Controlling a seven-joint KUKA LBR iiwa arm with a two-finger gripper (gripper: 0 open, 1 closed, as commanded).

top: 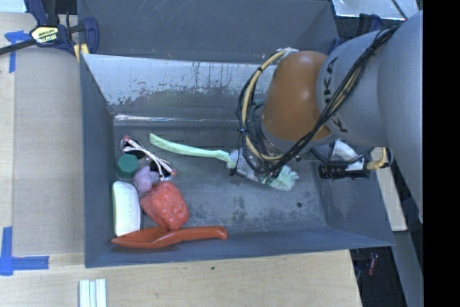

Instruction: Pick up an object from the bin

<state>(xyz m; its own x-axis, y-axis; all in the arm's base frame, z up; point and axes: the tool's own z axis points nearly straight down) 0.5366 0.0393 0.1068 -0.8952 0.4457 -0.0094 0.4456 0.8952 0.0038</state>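
My gripper [243,167] is down near the bin floor in the middle, just below the arm's orange cover. It sits at the right end of a pale green toothbrush-like stick [188,148] that lies slanting from upper left to lower right. The stick's right end meets the gripper's body and is hidden there. Just right of the gripper lies a small pale green crumpled piece [283,179]; whether it belongs to the stick I cannot say.
A group lies at the bin's left: white-and-red glasses [149,155], a green-capped thing [127,166], a pink lump [144,180], a red-orange lumpy thing [167,204], a white block [126,208] and a long red piece [169,236] along the front wall.
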